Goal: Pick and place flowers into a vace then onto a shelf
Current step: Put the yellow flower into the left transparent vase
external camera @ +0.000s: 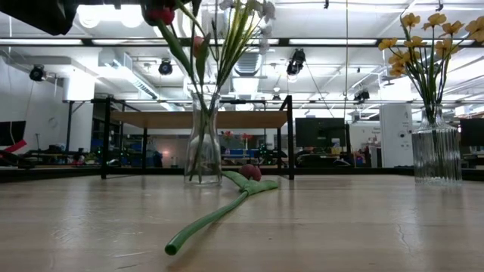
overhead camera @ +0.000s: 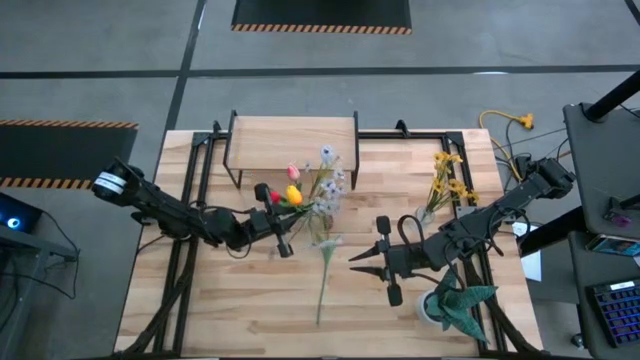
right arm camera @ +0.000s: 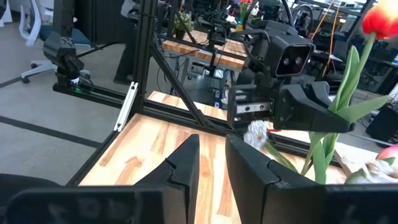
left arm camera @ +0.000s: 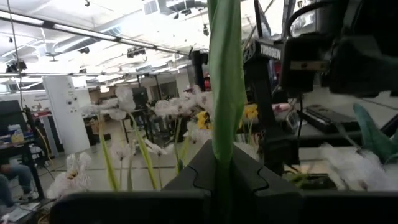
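Observation:
A clear glass vase (overhead camera: 318, 215) (external camera: 203, 147) stands mid-table with pale blossoms, a red and a pink bloom in it. My left gripper (overhead camera: 280, 230) (left arm camera: 224, 180), just left of the vase, is shut on a yellow-orange tulip (overhead camera: 270, 195) (right arm camera: 379, 18). Another tulip (overhead camera: 323, 275) (external camera: 249, 172) lies flat on the table, its stem toward the near edge. My right gripper (overhead camera: 355, 262) (right arm camera: 211, 174) hovers nearly shut, right of the lying tulip. The low wooden shelf (overhead camera: 293, 140) (external camera: 200, 119) stands at the far edge. My left gripper pinches the yellow-orange tulip's green stem (left arm camera: 224, 124) between its two fingers, coming roughly level from the table's left, across the stem. The tulip is lifted and stands nearly upright, bloom above the fingers. In the low view its lower stem (external camera: 189, 72) slants down toward the vase mouth.
A second glass vase with yellow flowers (overhead camera: 445, 185) (external camera: 435, 151) stands at the far right. A green spiky potted plant (overhead camera: 455, 305) sits near the right arm at the near right. Bare tabletop lies at the near left (overhead camera: 200, 300).

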You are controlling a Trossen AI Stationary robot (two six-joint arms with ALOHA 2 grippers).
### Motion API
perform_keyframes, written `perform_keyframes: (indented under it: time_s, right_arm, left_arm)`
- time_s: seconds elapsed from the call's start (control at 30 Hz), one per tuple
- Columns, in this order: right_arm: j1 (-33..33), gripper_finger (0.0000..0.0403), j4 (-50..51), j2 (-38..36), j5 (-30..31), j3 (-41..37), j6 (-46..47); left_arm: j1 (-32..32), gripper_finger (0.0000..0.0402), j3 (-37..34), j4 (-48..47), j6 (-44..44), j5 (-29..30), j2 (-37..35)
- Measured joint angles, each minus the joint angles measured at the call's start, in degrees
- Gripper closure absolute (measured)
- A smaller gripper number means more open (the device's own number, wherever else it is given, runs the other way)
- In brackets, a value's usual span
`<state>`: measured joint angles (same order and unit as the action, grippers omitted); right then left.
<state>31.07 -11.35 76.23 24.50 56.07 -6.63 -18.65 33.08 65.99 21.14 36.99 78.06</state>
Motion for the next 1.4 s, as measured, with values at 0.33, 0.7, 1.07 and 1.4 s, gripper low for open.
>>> perform_keyframes:
  time_s: [0.33,0.7,1.07,1.4]
  right_arm:
    - [0.0,0.0329,0.0,0.0,0.0,0.0,0.2]
    - [0.0,0.0339,-0.1,0.0,0.0,0.0,0.2]
    - [0.0,0.0327,0.0,0.0,0.0,0.0,0.2]
    - [0.0,0.0334,-0.1,0.0,0.0,0.0,0.0]
  left_arm:
    - [0.4,0.0401,-0.1,-3.4,-0.2,0.9,0.0]
    - [1.3,0.0401,-0.1,-7.1,-0.8,1.0,0.0]
    - [3.2,0.0401,-0.6,-12.2,-3.9,1.0,0.0]
    - [3.3,0.0401,-0.7,-12.3,-4.1,0.9,0.0]
